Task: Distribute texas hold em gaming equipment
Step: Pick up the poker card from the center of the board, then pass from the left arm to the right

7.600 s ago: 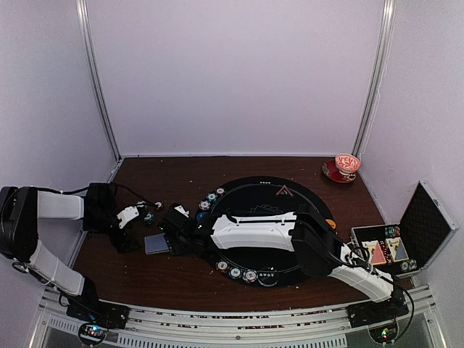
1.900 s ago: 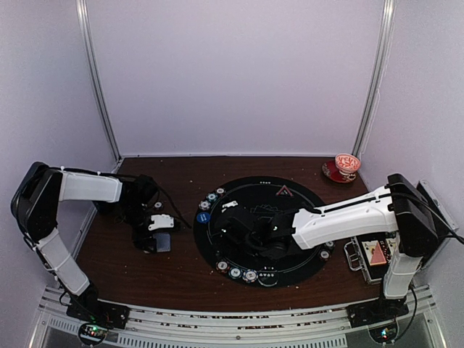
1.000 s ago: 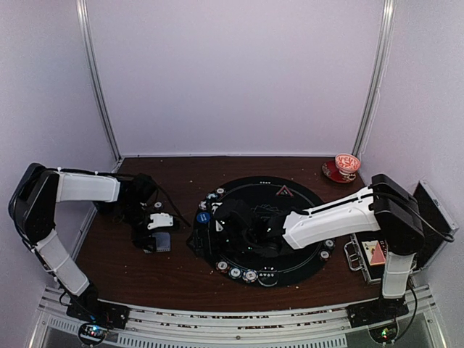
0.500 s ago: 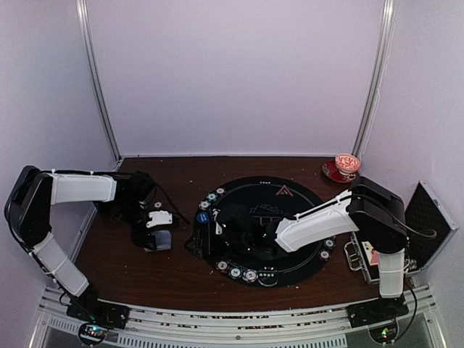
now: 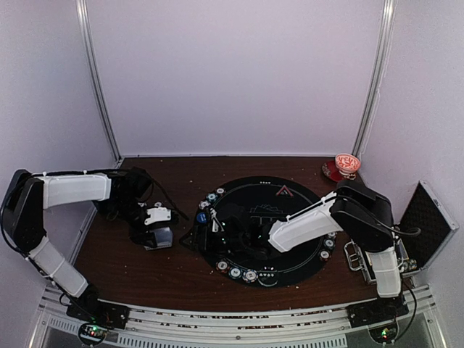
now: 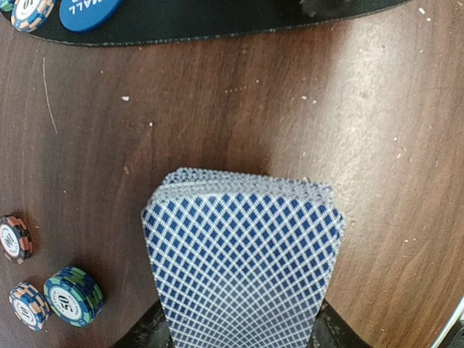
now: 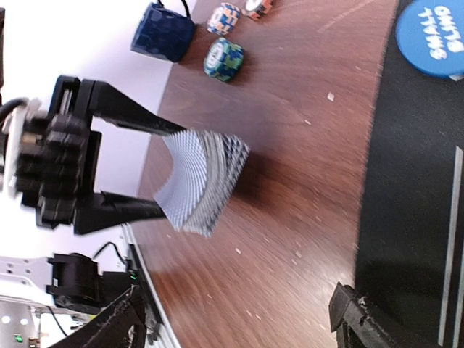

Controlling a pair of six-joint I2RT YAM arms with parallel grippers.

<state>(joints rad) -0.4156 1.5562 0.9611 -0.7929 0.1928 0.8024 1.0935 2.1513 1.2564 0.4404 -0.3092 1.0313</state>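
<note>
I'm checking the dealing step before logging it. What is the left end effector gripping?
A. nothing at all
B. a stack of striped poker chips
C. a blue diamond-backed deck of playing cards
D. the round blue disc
C: the right wrist view shows the blue diamond-backed deck of playing cards bowed between the black fingers of the left end effector.

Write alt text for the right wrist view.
The left gripper clamps a bowed deck of blue-backed cards over the brown table. Striped chips lie beyond it, and a blue Small Blind disc sits on the black mat.
</note>
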